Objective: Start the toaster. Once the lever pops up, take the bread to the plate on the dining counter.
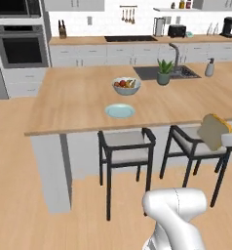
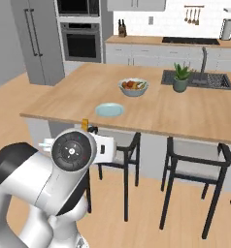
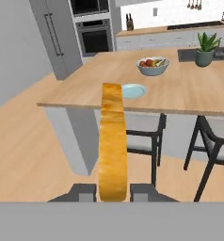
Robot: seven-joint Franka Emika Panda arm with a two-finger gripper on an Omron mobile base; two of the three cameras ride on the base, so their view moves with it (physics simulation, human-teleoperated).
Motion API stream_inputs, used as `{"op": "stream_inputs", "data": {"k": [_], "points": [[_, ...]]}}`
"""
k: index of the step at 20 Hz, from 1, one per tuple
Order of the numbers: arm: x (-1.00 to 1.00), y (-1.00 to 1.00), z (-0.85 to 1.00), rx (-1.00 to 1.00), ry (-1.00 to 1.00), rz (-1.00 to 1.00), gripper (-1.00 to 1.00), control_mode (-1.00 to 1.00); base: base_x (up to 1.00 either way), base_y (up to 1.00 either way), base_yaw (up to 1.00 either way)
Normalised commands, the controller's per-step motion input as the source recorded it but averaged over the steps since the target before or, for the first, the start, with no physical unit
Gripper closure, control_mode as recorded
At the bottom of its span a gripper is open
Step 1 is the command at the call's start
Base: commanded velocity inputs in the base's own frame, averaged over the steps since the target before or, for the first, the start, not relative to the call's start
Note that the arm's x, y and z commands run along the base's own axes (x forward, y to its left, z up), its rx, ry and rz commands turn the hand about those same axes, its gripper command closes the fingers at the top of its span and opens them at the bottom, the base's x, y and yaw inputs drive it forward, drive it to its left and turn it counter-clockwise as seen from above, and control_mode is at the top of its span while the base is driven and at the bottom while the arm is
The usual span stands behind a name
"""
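We identify the setting as a home kitchen. Ahead of the pincer [image 3: 113, 190] stands a wooden island counter [image 1: 69, 105] with an inset sink [image 1: 152, 72], a fruit bowl [image 1: 126, 85], a potted plant [image 1: 164, 72] and black stools [image 1: 126, 151] below its edge. Beyond it we see a wall oven [image 1: 21, 46], grey cabinets [image 1: 88, 54], a cooktop [image 1: 130, 38], a knife block [image 1: 63, 30] and a refrigerator [image 2: 37, 38].

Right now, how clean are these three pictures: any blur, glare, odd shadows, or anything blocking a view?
Left base view: soft, flat even light, no glare, faint shading under the dining counter. Right base view: the arm's white body blocks the lower left; plate still readable. Hand view: the bread, edge-on in the pincer, looms large and smeared, covering part of the plate.
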Motion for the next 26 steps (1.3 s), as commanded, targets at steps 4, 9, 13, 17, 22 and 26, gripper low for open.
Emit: {"op": "stream_inputs", "data": {"k": [4, 9, 13, 17, 22, 26], "points": [[0.0, 0.0, 0.0, 0.0, 0.0, 0.0, 1.0, 1.0, 0.54, 0.93, -0.44], [0.0, 0.0, 0.0, 0.0, 0.0, 0.0, 1.0, 1.0, 0.37, 0.62, -0.23], [0.0, 0.0, 0.0, 0.0, 0.0, 0.0, 1.0, 1.0, 0.64, 0.62, -0.21], [0.21, 0.03, 0.0, -0.01, 0.05, -0.01, 1.0, -1.0, 0.51, 0.13, -0.04], [0.98, -0.01, 0.06, 0.01, 0.28, 0.0, 1.0, -1.0, 0.0, 0.0, 0.0], [1.0, 0.01, 0.0, 0.04, 0.31, 0.0, 1.0, -1.0, 0.0, 0.0, 0.0]]}}
